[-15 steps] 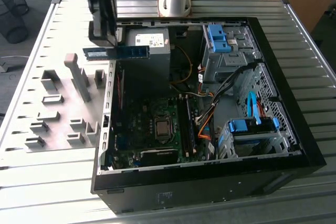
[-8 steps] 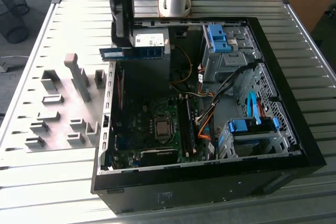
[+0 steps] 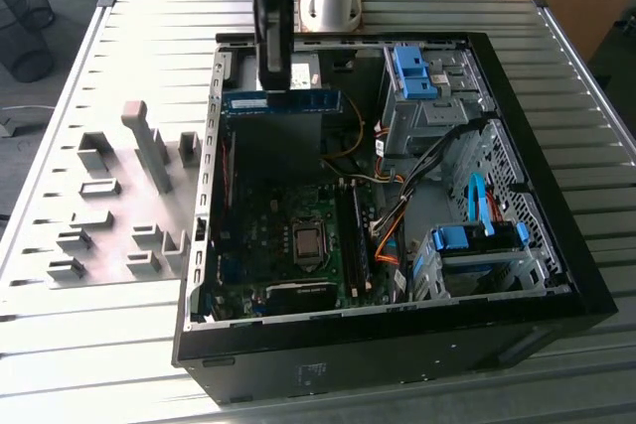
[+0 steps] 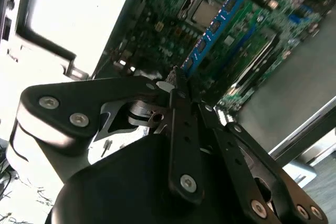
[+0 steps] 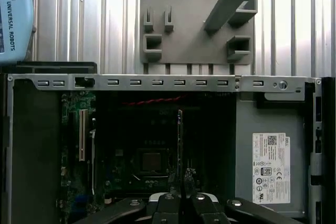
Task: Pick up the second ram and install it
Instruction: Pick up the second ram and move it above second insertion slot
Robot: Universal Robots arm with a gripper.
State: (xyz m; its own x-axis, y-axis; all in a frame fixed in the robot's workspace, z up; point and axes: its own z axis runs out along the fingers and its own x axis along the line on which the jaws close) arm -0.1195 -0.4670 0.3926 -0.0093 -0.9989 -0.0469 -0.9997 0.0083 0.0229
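Our claw (image 3: 273,88) is pinched near the middle of the second ram (image 3: 303,101), which hangs above the motherboard (image 3: 263,220) inside the open case (image 3: 397,340). We judge it must be lined up with the memory slots (image 3: 355,235), kept level and pressed down evenly.

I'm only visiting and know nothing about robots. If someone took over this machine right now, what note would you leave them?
Gripper: shut on the second ram, gripping it near its middle.
Second ram: held in the air over the open computer case, above the motherboard.
Done: the ram is picked up.
Left: it sits in no slot yet. The black memory slots lie beside the CPU socket, lower down in the case.
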